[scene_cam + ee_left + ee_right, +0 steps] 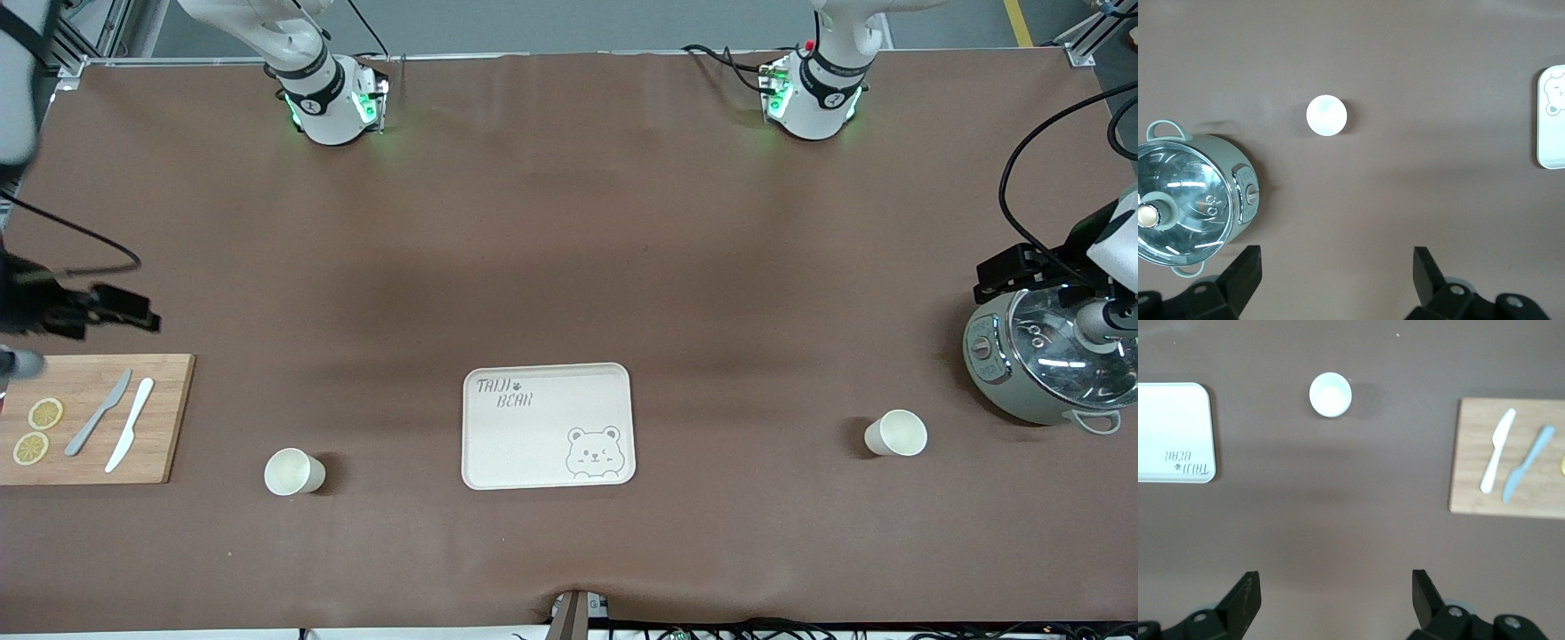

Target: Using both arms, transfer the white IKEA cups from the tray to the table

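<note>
Two white IKEA cups stand upright on the brown table, one on each side of the bear-printed tray (548,425). One cup (293,472) is toward the right arm's end and shows in the right wrist view (1331,395). The other cup (896,433) is toward the left arm's end and shows in the left wrist view (1326,115). My right gripper (124,307) is open and empty, high over the table by the cutting board; its fingertips (1245,593) are wide apart. My left gripper (1022,271) is open and empty, high beside the pot; its fingertips (1248,267) are wide apart.
A wooden cutting board (89,418) with two knives and lemon slices lies at the right arm's end. A green pot with a glass lid (1049,364) stands at the left arm's end. The tray holds nothing.
</note>
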